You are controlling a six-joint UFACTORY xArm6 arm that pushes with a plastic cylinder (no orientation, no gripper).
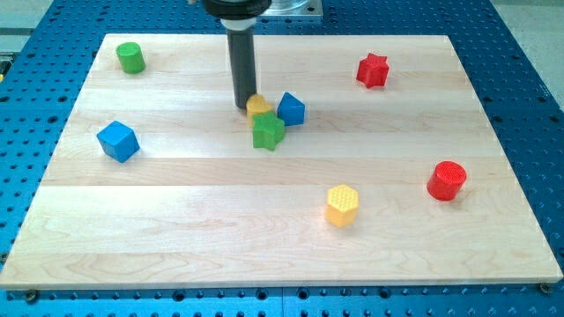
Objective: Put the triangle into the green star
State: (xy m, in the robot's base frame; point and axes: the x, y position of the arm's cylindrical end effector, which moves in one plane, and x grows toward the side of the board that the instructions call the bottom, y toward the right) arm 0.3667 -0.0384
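My tip stands on the board just left of a small yellow block and touches it or nearly does; that block's shape is hard to make out. The green star lies directly below the yellow block and touches it. A blue block that looks triangular sits to the right of the yellow block, close to it and to the star's upper right. The three blocks form a tight cluster near the top centre of the wooden board.
A green cylinder is at the top left and a blue cube at the left. A red star is at the top right, a red cylinder at the right, and a yellow hexagon at the lower centre-right.
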